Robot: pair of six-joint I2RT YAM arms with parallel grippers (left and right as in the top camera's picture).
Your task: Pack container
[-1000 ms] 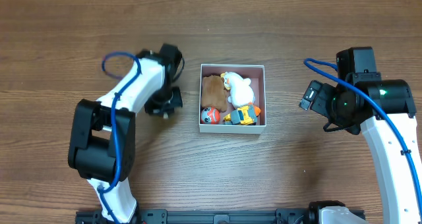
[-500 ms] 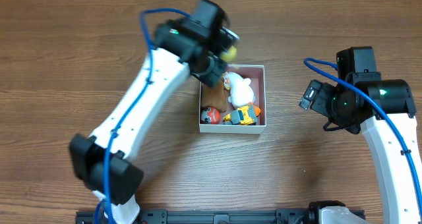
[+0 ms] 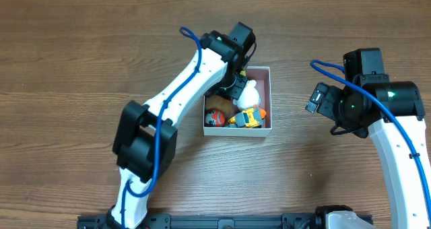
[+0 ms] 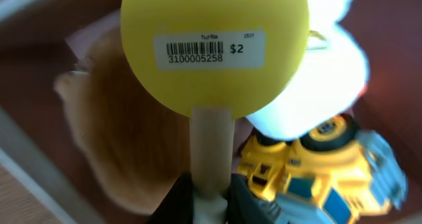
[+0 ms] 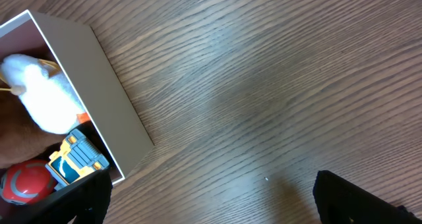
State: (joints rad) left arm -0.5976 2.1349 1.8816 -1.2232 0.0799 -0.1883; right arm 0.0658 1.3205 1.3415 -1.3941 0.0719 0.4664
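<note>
1. Position of the container (image 3: 236, 131): it sits in the middle of the table (image 3: 323, 175), between my two arms. It is square and shallow, with white walls outside and dusty pink inside.
2. My left pincer (image 4: 210, 196) hangs over the far left part of the container, and its two fingers are pressed together on a pale stick (image 4: 211, 145).
3. The stick carries a round yellow head (image 4: 217, 95) (a white barcode sticker (image 4: 208, 47) on it reads "$2"). This head is above the other toys in the container; whether it touches them I cannot tell.
4. In the left wrist view, a brown plush (image 4: 125, 138) lies under the head at the left and a white plush (image 4: 323, 79) at the right. A yellow and blue truck (image 4: 316, 178) lies just beside the white plush, at the lower right.
5. A red ball (image 3: 214, 117) lies in the near left corner of the container, just beside the truck.
6. My right pincer (image 5: 217, 201) is over the bare wood of the table, to the right of the container and well apart from it. Its dark fingers (image 5: 356, 197) stand wide apart, at the two lower corners of the right wrist view.
7. The right wrist view also shows one corner of the container, with the white plush, the truck and the red ball inside.
</note>
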